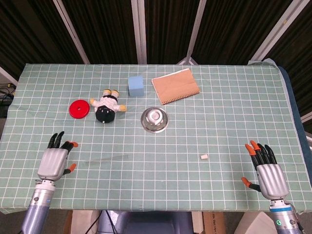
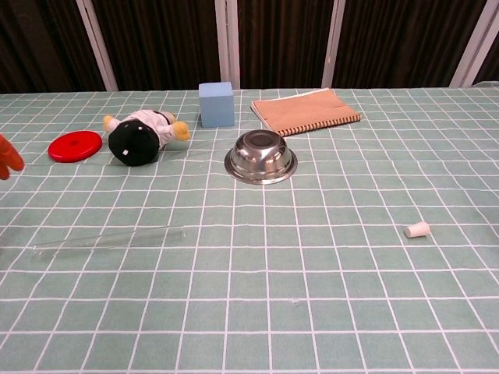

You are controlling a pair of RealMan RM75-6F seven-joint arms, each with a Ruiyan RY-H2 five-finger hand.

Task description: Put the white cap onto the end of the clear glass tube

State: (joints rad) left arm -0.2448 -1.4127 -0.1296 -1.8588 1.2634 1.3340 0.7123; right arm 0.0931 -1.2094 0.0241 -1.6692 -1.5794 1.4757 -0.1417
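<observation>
Head view takes in both robot hands; chest view catches only an orange fingertip (image 2: 9, 158) of the left one at its left edge, yet shows the clear glass tube (image 2: 109, 238) plainly, a faint streak (image 1: 107, 158) from above.

Left robot hand (image 1: 54, 161) hovers palm down over the green gridded counter (image 1: 219, 112), fingers spread, empty; the tube lies just to its right, apart.

Right robot hand (image 1: 267, 174) sits at the near right edge, fingers splayed, holding nothing. The small white cap (image 1: 204, 157) rests on its side to that hand's left, well apart (image 2: 416, 229).
</observation>
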